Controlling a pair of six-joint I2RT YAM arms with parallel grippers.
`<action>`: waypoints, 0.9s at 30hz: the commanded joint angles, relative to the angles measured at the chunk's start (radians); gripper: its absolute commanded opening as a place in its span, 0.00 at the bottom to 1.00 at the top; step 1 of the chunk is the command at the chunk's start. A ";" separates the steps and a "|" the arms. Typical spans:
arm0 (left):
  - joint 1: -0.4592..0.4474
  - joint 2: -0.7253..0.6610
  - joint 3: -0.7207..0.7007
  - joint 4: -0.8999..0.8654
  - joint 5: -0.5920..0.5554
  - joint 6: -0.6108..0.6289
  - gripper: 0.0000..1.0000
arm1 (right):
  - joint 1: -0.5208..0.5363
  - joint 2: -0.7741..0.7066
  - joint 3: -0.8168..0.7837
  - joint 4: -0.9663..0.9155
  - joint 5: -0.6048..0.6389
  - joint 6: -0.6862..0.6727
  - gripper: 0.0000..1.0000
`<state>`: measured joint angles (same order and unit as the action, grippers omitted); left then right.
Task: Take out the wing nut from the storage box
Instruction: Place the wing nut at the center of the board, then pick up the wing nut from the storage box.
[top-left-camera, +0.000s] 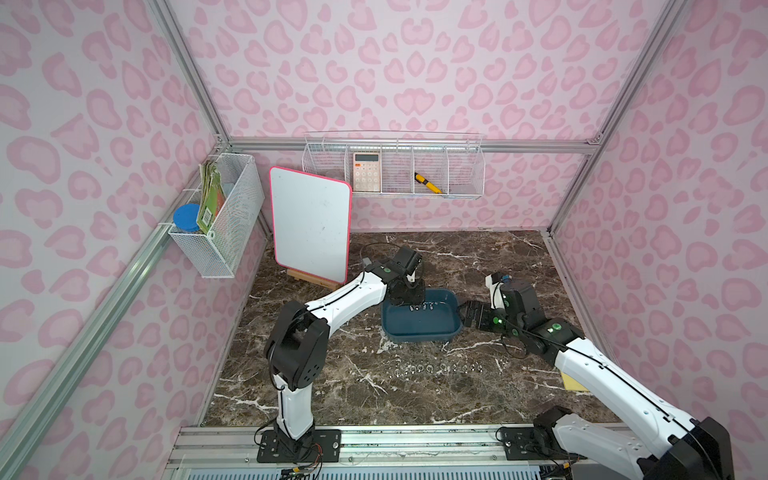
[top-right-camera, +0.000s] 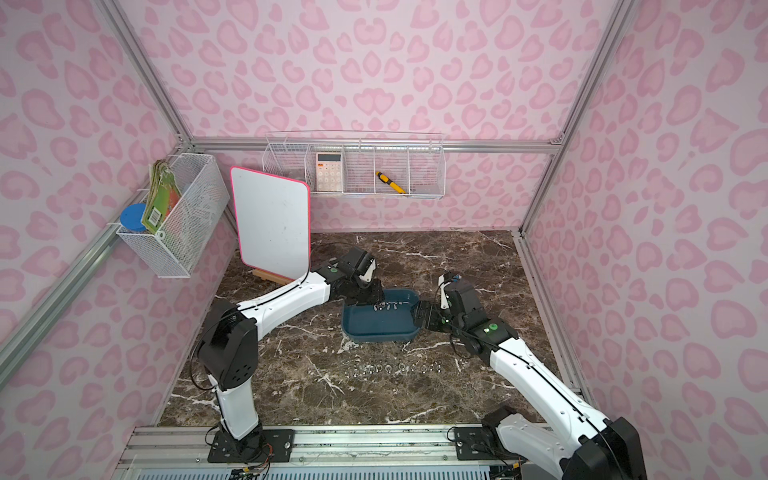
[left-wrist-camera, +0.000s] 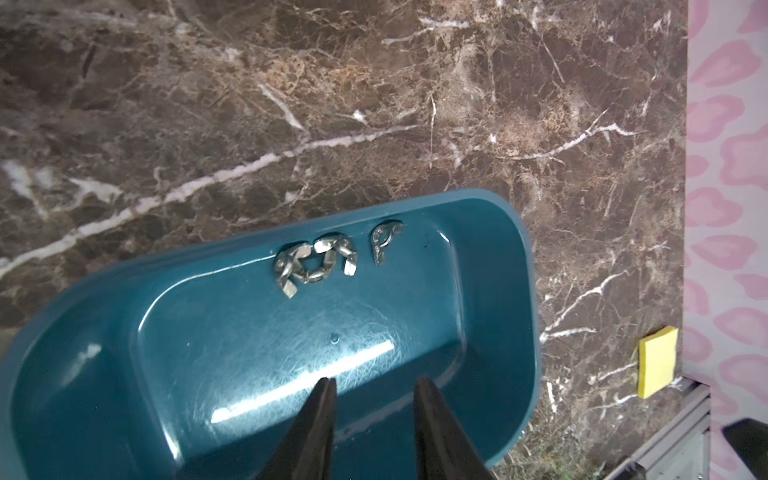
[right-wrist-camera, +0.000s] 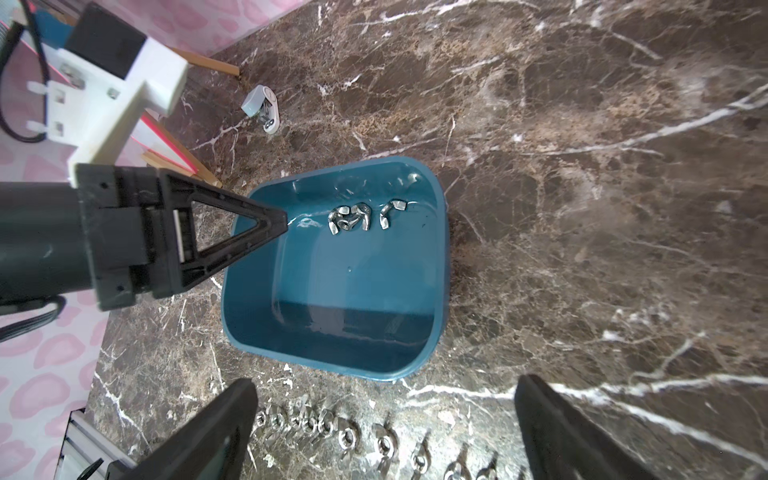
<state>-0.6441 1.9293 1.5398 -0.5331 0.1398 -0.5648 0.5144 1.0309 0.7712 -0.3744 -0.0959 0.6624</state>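
The left gripper (left-wrist-camera: 374, 380), jaws narrow and seemingly empty, hangs over the box (left-wrist-camera: 494, 291) at the middle of the bench (left-wrist-camera: 374, 104). The wing nuts (left-wrist-camera: 316, 262) lie against the box's far wall. The right gripper (top-left-camera: 469, 314) gapes beside it. Next, likely: reach across and pinch one.

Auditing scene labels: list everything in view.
storage box: 1, teal, table centre
wing nuts in box: several, silver, cluster plus one apart, by far wall
wing nuts on table: roughly ten, silver, row on box's near side
whiteboard: 1, white, pink-framed, rear left on wooden easel
wire baskets: 2, white, back wall and left wall
calculator: 1, white, back basket
tool: 1, yellow-black, back basket
jar: 1, blue-lidded, left basket
packets: few, green, left basket
pad: 1, yellow, table's right edge
left end effector: 1, black, jaws apart, over box
right end effector: 1, black, open, beside box's right end
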 joint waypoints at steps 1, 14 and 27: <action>-0.012 0.050 0.040 -0.015 -0.059 0.072 0.34 | -0.004 -0.031 -0.014 0.039 0.035 0.032 0.99; -0.041 0.214 0.147 0.015 -0.088 0.149 0.30 | -0.026 -0.069 -0.031 0.018 0.030 0.039 0.98; -0.043 0.307 0.216 0.022 -0.084 0.178 0.29 | -0.026 -0.057 -0.031 0.019 0.022 0.051 0.99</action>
<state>-0.6872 2.2269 1.7409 -0.5125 0.0612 -0.4080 0.4881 0.9691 0.7403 -0.3698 -0.0669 0.7059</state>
